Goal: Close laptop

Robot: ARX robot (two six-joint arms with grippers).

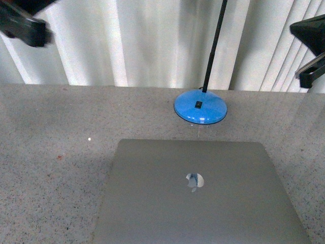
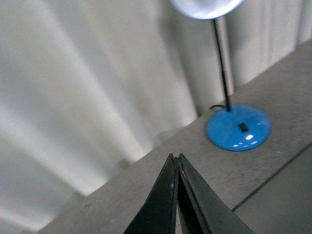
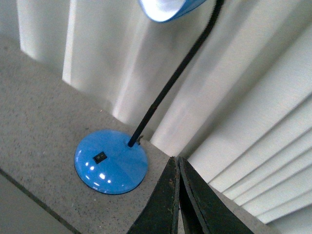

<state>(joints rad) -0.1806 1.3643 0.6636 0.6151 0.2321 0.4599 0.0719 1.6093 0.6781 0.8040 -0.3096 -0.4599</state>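
The silver-grey laptop lies flat on the speckled stone counter with its lid down, the shiny apple logo facing up. Its edge shows in the left wrist view and in the right wrist view. My left gripper is raised at the top left, blurred, well away from the laptop; in its wrist view its tips are pressed together and empty. My right gripper is raised at the top right, also clear of the laptop; its tips are together and empty.
A blue desk lamp base with a black stem stands just behind the laptop. It also shows in the left wrist view and the right wrist view. White vertical blinds back the counter.
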